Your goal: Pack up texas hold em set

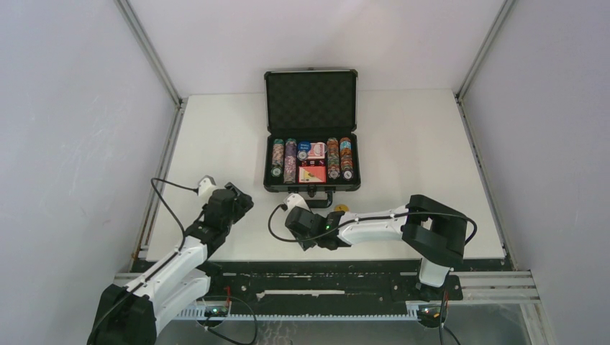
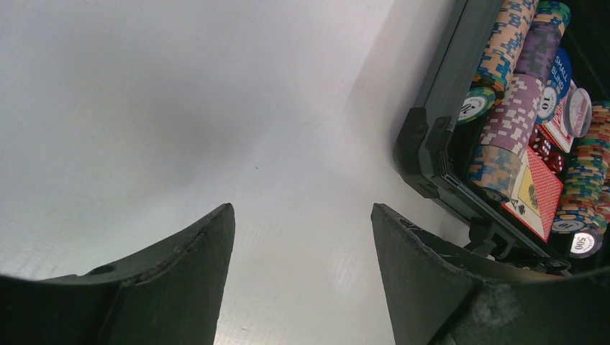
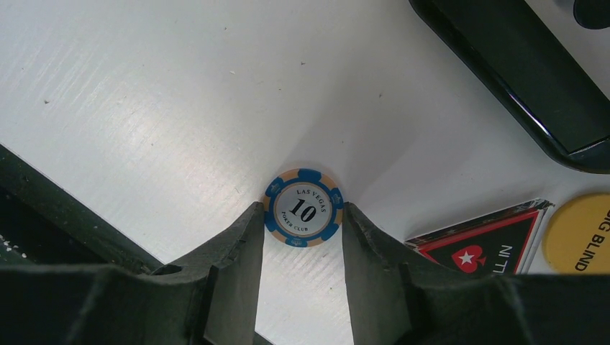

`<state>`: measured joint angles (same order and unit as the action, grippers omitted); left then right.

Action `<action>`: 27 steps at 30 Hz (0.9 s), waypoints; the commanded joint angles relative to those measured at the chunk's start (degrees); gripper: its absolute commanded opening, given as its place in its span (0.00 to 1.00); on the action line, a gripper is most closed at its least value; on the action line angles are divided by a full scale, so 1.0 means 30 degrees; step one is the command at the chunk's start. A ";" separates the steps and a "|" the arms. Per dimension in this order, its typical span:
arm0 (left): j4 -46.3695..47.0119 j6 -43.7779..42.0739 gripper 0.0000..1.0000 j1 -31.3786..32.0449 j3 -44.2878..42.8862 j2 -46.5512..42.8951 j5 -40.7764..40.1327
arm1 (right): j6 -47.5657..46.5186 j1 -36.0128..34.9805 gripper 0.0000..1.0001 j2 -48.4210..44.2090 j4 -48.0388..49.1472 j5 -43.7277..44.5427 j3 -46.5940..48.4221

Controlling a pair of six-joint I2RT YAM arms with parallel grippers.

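Briefcase (image 1: 311, 188): open at the middle of the bench (image 1: 216, 144), towards its far side, with the foam-lined lid standing upright.
Case contents: rows of poker chips (image 1: 278, 159) on edge, red card boxes (image 1: 312, 173) between the rows, and small red dice (image 2: 541, 146) beside them.
Loose chip (image 3: 303, 208): blue and tan, marked 10, lying flat on the bench in front of the case.
My right gripper (image 3: 302, 215): one fingertip at each side of the loose chip, at its rim. I cannot tell whether they grip it.
My left gripper (image 2: 302, 215): fingers apart, holding nothing, over bare bench left of the case.
ALL IN marker (image 3: 489, 248): black and red triangle, flat on the bench near the loose chip.
BIG BLIND button (image 3: 579, 233): yellow, just beside the marker.
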<state>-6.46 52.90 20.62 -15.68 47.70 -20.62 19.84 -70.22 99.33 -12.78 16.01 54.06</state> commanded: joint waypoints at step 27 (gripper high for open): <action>0.1883 -0.0821 0.74 0.0539 -0.0380 0.0661 0.1727 | -0.0535 0.0085 0.48 -0.1459 -0.1047 0.1245 0.0582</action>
<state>-4.10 52.40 21.30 -15.68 48.42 -18.13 19.38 -70.11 98.06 -16.03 18.20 54.17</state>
